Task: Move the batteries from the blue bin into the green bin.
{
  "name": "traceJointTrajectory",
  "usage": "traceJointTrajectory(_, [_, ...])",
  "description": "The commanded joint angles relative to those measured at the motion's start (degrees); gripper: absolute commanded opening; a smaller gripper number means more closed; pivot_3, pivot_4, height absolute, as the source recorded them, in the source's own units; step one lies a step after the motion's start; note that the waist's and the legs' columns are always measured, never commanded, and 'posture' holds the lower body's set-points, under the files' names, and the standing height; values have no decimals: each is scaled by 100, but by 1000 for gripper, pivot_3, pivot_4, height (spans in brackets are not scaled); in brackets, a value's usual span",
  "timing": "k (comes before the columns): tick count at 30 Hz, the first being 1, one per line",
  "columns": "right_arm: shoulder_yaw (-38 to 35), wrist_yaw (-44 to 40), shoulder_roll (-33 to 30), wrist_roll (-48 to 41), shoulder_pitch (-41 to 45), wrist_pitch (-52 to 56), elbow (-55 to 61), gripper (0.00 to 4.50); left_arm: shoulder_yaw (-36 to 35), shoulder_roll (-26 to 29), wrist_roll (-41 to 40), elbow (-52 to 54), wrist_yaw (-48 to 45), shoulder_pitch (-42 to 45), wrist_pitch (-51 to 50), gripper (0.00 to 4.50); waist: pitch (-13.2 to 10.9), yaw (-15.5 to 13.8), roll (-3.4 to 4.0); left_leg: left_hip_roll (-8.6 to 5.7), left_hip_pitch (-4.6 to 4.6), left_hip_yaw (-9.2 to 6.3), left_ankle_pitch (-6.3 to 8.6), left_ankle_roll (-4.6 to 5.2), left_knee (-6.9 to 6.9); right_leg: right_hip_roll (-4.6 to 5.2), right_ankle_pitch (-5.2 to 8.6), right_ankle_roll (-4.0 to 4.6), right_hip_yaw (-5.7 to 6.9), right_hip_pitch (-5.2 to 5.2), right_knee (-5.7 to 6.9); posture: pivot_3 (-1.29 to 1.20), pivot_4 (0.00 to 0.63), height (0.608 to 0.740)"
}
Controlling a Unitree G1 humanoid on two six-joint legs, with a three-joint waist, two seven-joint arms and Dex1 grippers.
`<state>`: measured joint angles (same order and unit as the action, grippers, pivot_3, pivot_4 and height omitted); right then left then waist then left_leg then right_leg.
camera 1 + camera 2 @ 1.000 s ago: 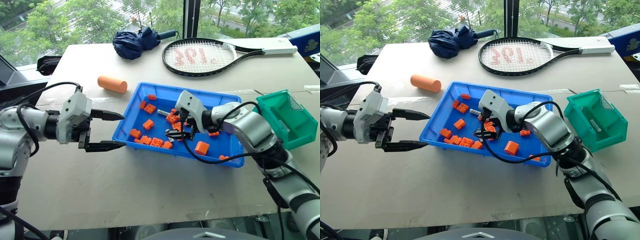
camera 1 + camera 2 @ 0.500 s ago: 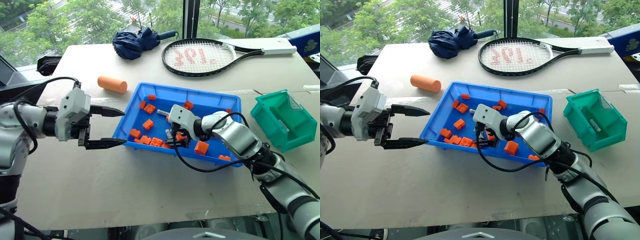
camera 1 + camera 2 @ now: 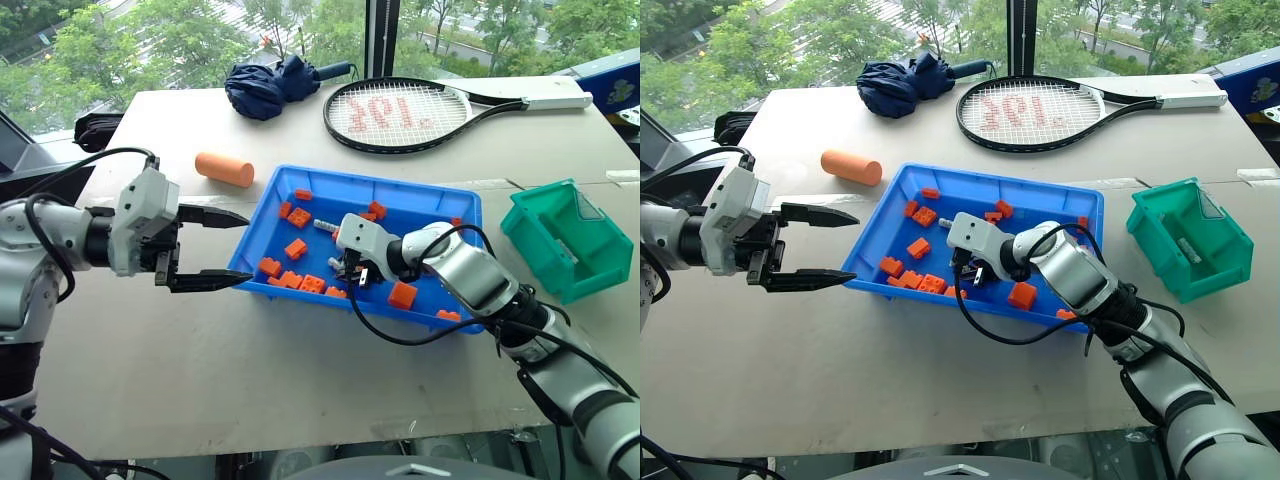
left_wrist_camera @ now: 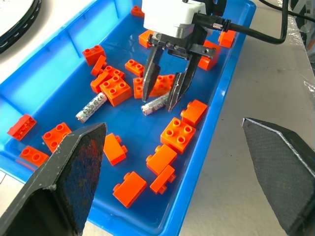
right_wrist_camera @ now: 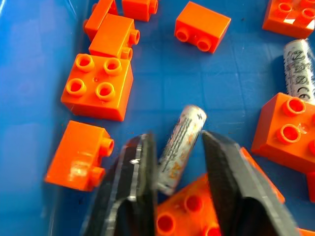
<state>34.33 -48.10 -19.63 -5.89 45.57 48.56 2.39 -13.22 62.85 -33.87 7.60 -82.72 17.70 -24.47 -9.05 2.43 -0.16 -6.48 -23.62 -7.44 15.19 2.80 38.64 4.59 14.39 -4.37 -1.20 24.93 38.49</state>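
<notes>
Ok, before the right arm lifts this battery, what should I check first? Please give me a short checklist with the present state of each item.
1. The battery lies between the fingers of the right gripper: ok.
2. The fingers are closed firmly on it: not ok, a gap shows beside one finger.
3. No orange brick is caught along with it: cannot tell, one lies right at the fingertips.
4. The left gripper is out of the way: ok, it is open and outside the blue bin.
5. The green bin stands upright with room inside: ok.
</notes>
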Motion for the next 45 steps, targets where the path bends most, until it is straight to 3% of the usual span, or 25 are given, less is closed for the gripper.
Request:
traceJointTrajectory(1, [101, -150, 30, 74, 149, 79, -166, 1021, -81, 32, -19, -4, -37, 110, 108, 4500, 0, -1, 0, 0, 0, 0, 0, 0, 0, 0, 0, 0, 0, 0, 0, 0, 150, 740])
traceJointTrajectory(13, [120, -354, 144, 173, 298, 45, -382, 1021, -94, 37, -21, -26, -36, 76, 180, 4500, 0, 3, 0, 0, 1, 0, 0, -1, 0, 0, 0, 1, -1, 1, 4, 0, 150, 740])
traceJointTrajectory(14, [94, -338, 156, 173, 292, 35, -381, 485, -92, 38, -14, -37, -43, 70, 192, 4500, 0, 3, 0, 0, 1, 0, 0, -1, 0, 0, 0, 1, -1, 1, 4, 0, 150, 740])
traceJointTrajectory(16, [57, -299, 171, 183, 279, 37, -375, 59, -82, 34, -5, -48, -46, 66, 204, 4500, 0, 4, 0, 0, 1, 0, 0, -1, 0, 0, 0, 1, -1, 1, 4, 0, 150, 740])
traceJointTrajectory(20, [-94, -219, 134, 171, 277, 61, -244, 59, -57, 8, -37, -14, -43, 95, 189, 4500, 0, 2, 0, 0, 0, 0, -1, -1, 0, 0, 0, 1, -1, 2, 4, 0, 150, 740])
traceJointTrajectory(24, [-901, -133, -15, -198, 327, 361, 420, 59, -84, -8, -115, 72, -28, 109, 131, 4500, -1, -5, 1, -1, -3, 0, -1, -1, 1, 0, 0, 1, -1, 6, 4, 0, 150, 740])
traceJointTrajectory(28, [-2030, -25, -555, -635, 271, 1131, 1344, 59, -132, -81, -342, 322, 63, 173, -51, 4500, -1, -22, 1, -4, -13, -5, -1, -1, 4, 4, -1, 1, 1, 16, 12, 0, 150, 740])
traceJointTrajectory(33, [-3334, 224, -1720, -827, 7, 1907, 1990, 59, 148, -432, -706, 684, 344, 706, -416, 4500, 0, -86, -1, -15, -16, -14, -1, -1, 6, 18, -1, 1, -1, 13, 10, 0, 150, 740])
traceJointTrajectory(39, [-4570, 469, -3153, -656, -990, 1913, 1803, 59, 825, -1318, -946, 626, 732, 1991, -853, 4500, -1, -169, -2, -24, -18, -4, -1, 1, 15, 31, 0, 1, -7, 14, 27, 0, 150, 740])
traceJointTrajectory(45, [-5371, 770, -3640, -542, -2000, 1649, 1338, 59, 1274, -1823, -810, 413, 689, 2583, -893, 4500, 0, -141, -1, -24, -14, 20, -2, 2, 26, 31, 0, 0, -28, 13, 34, 0, 150, 740])
